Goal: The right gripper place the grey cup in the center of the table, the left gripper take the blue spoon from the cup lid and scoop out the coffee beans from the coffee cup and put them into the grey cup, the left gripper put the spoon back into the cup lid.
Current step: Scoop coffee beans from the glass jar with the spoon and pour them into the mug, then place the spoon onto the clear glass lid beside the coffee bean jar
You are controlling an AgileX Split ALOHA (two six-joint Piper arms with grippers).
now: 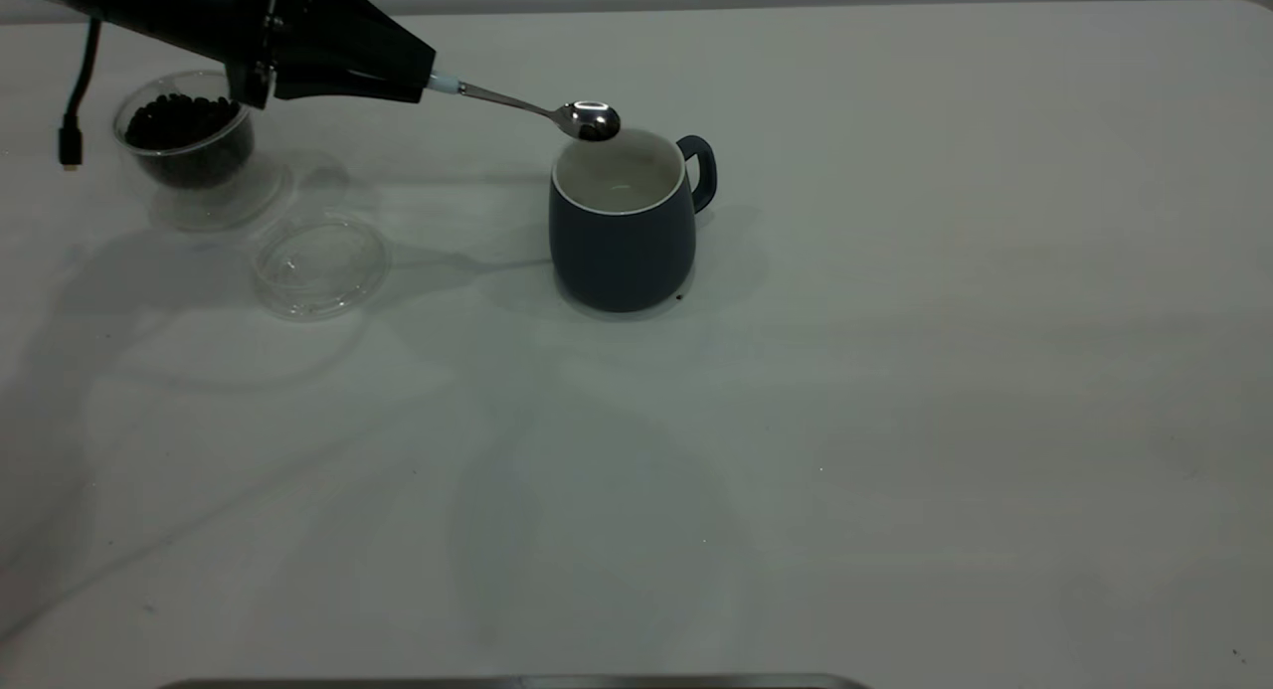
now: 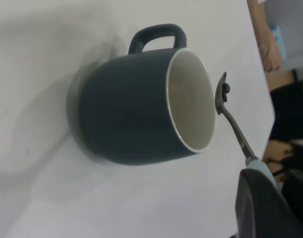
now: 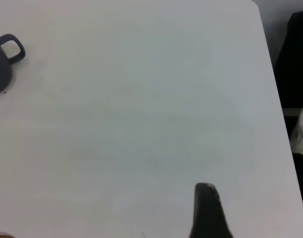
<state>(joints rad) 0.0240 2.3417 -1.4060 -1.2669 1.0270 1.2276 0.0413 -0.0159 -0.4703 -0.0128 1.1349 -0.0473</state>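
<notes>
Blue spoon (image 1: pixel 537 105) held over the grey cup (image 1: pixel 622 232), bowl at the rim.

The spoon's long axis runs nearly level from the left gripper (image 1: pixel 398 78), clamped on its pale blue handle, out toward the exterior view's right and dipping slightly; its metal bowl sits just above the cup's far rim and seems to carry a bean or two. The grey cup stands upright near the tabletop (image 1: pixel 895 421) centre, handle toward the right. Well to the left stands the coffee cup (image 1: pixel 187 142) with coffee beans (image 1: pixel 179 122), the cup lid (image 1: pixel 320 264) flat just beside it. The right gripper (image 3: pixel 207 213) hangs well apart; it is part open.
</notes>
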